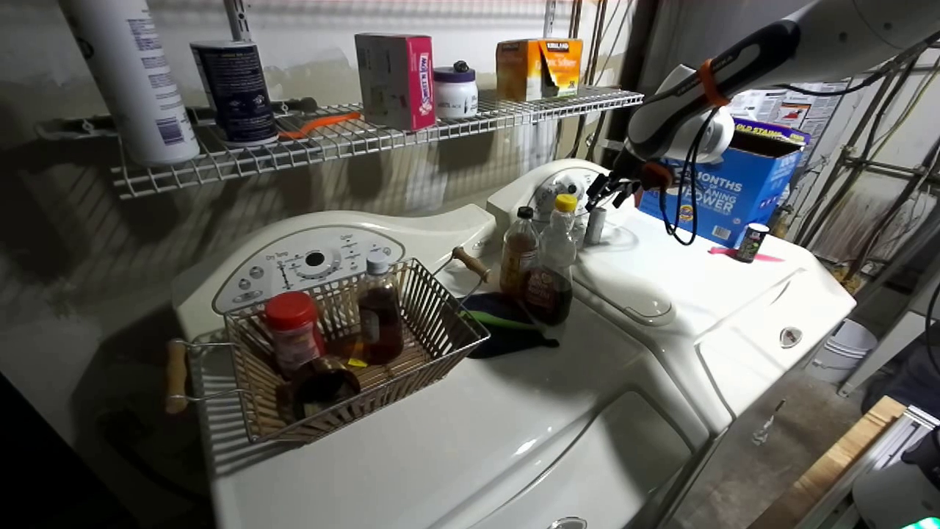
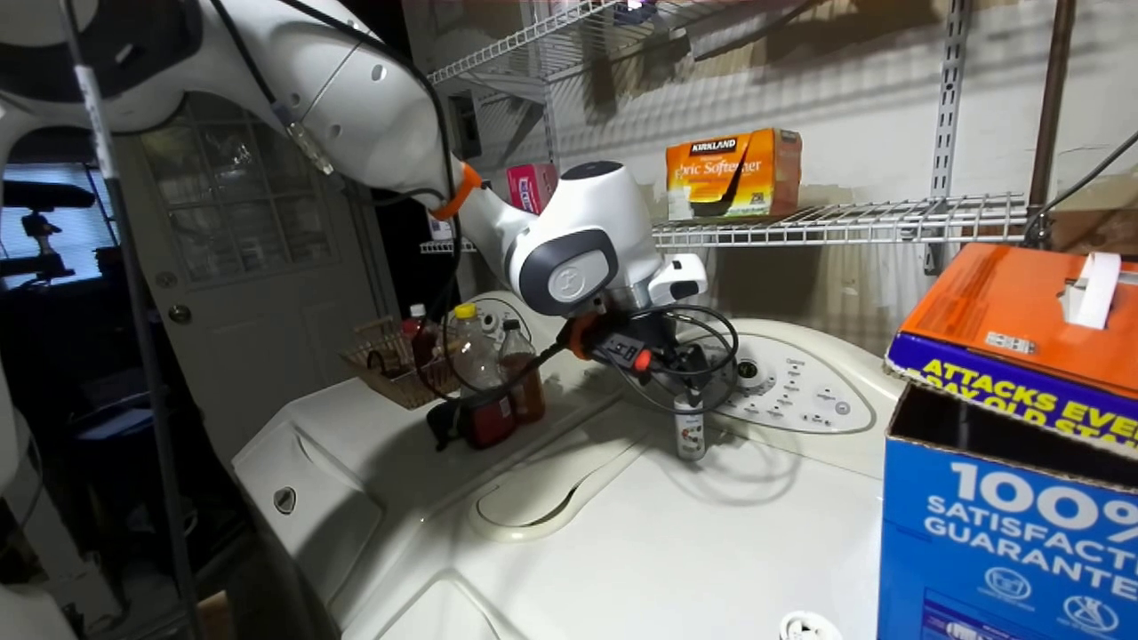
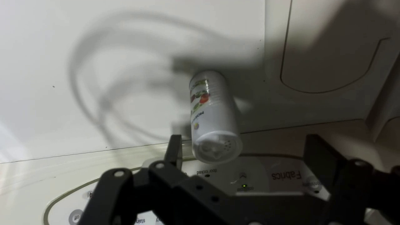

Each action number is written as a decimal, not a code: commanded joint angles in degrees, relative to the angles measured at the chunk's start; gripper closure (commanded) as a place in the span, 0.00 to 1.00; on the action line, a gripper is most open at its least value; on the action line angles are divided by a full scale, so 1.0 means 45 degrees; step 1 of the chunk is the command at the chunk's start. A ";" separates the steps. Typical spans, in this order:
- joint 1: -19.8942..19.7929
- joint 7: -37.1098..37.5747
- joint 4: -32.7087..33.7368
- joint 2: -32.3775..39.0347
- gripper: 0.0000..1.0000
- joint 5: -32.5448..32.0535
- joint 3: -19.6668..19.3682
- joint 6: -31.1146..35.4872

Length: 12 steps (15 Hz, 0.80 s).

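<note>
Gripper (image 3: 245, 145) is spread wide with nothing in its grip, angled down at the far side of a white machine (image 2: 756, 533). White shaker (image 3: 212, 109) with veggie pics on its label stands upright on that machine, just in front of the control panel (image 2: 818, 391), and in the wrist view its lid end shows between the 2 fingers (image 3: 323, 156). It's way closer to the finger on the left of that view, but I honestly can't tell if they touch. Over to the left are 2 bottles side by side, a yellow-capped bottle (image 1: 556, 257) and a black-capped bottle (image 1: 518, 253), then farther left a wire basket (image 1: 440, 316) with a red-lidded jar (image 1: 295, 330) inside. Big blue box (image 2: 996, 533) is on the right, and an orange softener box (image 2: 733, 173) sits up on the wire shelf (image 2: 845, 236).
</note>
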 commanded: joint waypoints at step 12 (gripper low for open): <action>-0.0019 0.0196 0.0495 0.0815 0.00 -0.0606 -0.0206 0.0755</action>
